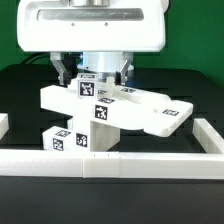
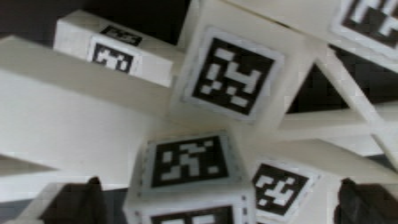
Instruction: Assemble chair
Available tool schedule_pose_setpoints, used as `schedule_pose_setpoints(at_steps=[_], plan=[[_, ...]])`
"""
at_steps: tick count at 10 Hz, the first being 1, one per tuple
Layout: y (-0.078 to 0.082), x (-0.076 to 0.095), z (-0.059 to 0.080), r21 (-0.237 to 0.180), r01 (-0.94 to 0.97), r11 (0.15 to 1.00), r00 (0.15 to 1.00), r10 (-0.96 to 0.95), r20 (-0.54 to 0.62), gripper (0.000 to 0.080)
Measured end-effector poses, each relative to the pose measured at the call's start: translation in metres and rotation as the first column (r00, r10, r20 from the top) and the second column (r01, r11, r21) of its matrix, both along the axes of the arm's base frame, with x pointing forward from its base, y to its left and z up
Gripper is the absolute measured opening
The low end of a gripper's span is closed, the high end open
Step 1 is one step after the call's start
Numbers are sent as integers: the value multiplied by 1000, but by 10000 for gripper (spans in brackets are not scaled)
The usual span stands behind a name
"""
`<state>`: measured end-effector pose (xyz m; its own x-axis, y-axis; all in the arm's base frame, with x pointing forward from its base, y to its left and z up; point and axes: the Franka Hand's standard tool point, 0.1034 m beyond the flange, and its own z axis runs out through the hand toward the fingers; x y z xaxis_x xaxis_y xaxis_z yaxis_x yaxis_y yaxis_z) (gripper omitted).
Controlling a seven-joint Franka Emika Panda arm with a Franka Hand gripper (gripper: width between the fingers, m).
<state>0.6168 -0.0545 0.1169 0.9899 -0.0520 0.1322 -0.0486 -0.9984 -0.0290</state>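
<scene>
The chair [image 1: 110, 108] is a cluster of white tagged pieces on the black table, joined together. A flat bar [image 1: 65, 98] points to the exterior view's left, and the rounded seat plate [image 1: 168, 116] lies to the right. Blocky legs [image 1: 62, 140] stand below, next to the border rail. My gripper [image 1: 95, 76] hangs straight over the top tagged block [image 1: 88, 87]. Its fingers are spread on either side of that block. In the wrist view the dark fingertips [image 2: 75, 202] flank a tagged block [image 2: 192, 165], with gaps on both sides. My gripper [image 2: 217, 206] is open.
A long white border rail [image 1: 110, 163] without tags runs along the front of the table and turns back at the right [image 1: 205, 135]. A green wall stands behind. The black table top [image 1: 25, 105] shows at the exterior view's left.
</scene>
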Motion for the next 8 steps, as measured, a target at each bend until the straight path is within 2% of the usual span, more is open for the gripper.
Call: schedule_pose_setpoints(at_steps=[2, 4, 5, 6, 7, 8], plan=[[-1, 0, 0, -21, -143, 990, 990, 143, 2, 648], [-2, -1, -1, -26, -180, 983, 984, 180, 1, 625], [-2, -1, -1, -26, -179, 983, 984, 179, 1, 435], [-2, -1, -1, -26, -179, 984, 984, 179, 1, 435], [-2, -1, -1, -24, -169, 985, 986, 169, 2, 284], [-2, -1, -1, -20, -139, 990, 990, 139, 2, 284]])
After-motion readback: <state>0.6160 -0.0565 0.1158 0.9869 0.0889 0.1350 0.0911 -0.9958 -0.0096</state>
